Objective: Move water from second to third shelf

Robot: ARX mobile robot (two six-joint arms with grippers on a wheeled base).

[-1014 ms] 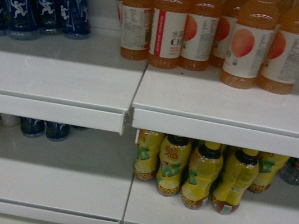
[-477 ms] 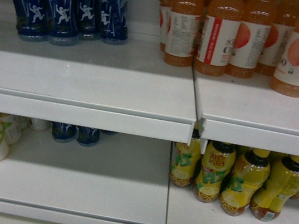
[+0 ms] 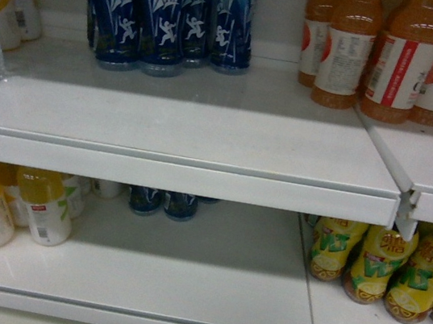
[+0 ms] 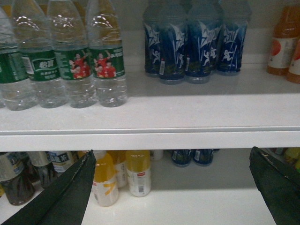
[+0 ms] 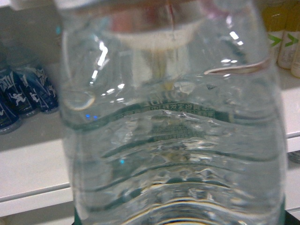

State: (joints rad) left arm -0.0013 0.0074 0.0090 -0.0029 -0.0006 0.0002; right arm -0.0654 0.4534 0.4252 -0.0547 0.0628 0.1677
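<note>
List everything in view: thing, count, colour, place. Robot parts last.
water bottles: at least four, clear with green labels, upper shelf, left
held water bottle: one, clear, fills the right wrist view
blue bottles: at least four, dark blue, upper shelf, middle
orange drinks: several, orange with white labels, upper shelf, right
yellow tea bottles: at least four, yellow and green, lower shelf, right
pale yellow drinks: several, lower shelf, left
shelves: white
left gripper: black fingers apart, empty
</note>
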